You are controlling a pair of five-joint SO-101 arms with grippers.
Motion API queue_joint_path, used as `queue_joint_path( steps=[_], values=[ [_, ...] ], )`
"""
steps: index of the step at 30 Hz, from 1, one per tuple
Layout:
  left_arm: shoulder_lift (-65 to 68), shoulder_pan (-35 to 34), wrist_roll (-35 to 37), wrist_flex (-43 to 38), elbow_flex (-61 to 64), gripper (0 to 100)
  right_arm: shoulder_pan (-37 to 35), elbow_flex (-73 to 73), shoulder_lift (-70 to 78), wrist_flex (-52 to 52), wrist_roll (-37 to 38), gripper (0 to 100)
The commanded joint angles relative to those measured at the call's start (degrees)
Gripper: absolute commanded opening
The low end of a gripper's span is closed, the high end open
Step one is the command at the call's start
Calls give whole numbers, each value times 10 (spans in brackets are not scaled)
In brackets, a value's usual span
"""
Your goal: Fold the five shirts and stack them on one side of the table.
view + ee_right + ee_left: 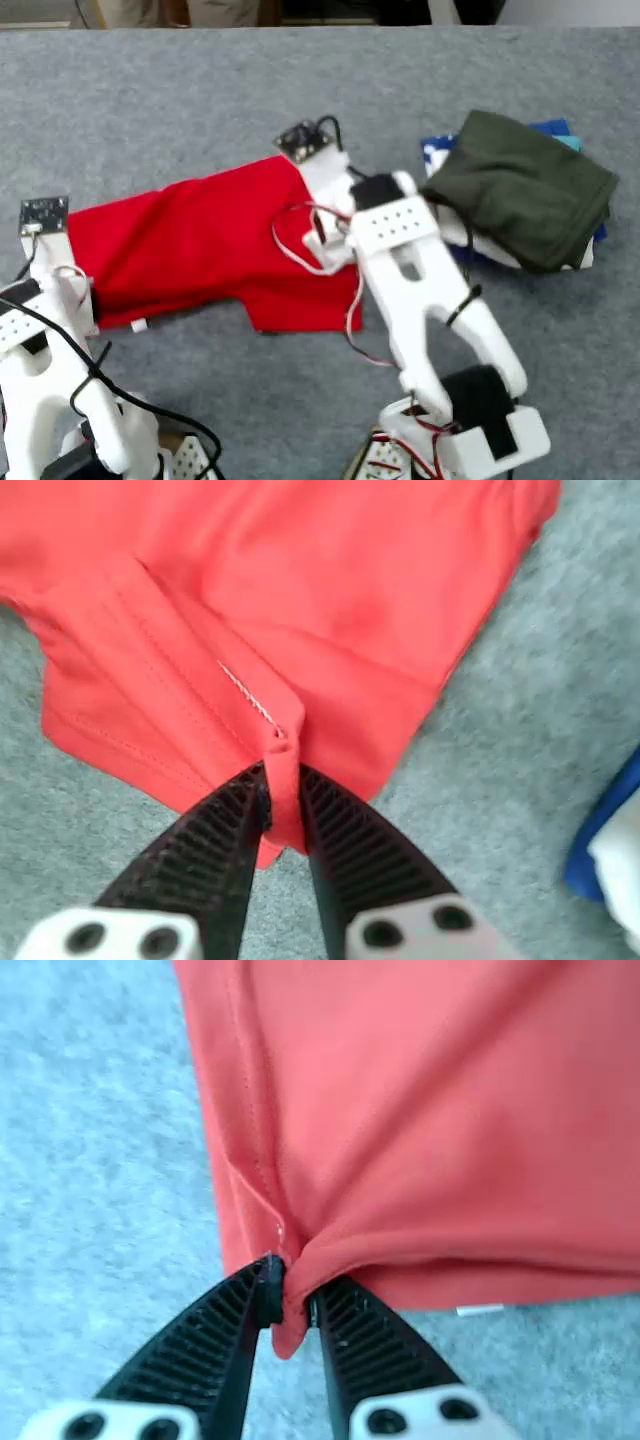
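Left wrist view: left gripper (293, 1290) clamps red shirt (420, 1110) edge — right gripper (283, 780) likewise; grey table (90, 1160) beyond.

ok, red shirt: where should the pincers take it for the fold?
At its edges, one at each end. The red shirt lies flat on the table, so only the hemmed border gives a lip to pinch. Come in low from outside the cloth, as both do now: left pincer shut on a bunched edge fold, right pincer on a stitched hem.
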Motion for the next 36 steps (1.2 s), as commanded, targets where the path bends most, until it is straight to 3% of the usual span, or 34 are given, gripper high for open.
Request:
queue_joint_path(
  steps=[1,12,16,19,23,28,30,34,36],
  values=[
    [-8,6,-4,-1,8,19,8,36,-29,-36,-2,2],
    [-8,4,-19,4,12,22,9,74,-29,-44,31,27],
    [-8,3,-31,17,21,82,9,80,-30,-30,37,224],
    [-15,3,-136,94,7,211,5,63,-35,2,54,331],
    [-15,-37,-142,113,-33,222,8,12,-66,33,31,273],
    [-15,-95,-139,115,-118,220,-16,-65,-56,9,-14,0],
    [-15,-103,-127,115,-150,205,-31,-88,-19,-15,-42,44],
    [-8,-81,15,110,-198,6,-56,-140,109,-86,-81,2],
    [-8,-57,69,110,-201,51,-60,-180,184,-103,-95,2]
  ],
)
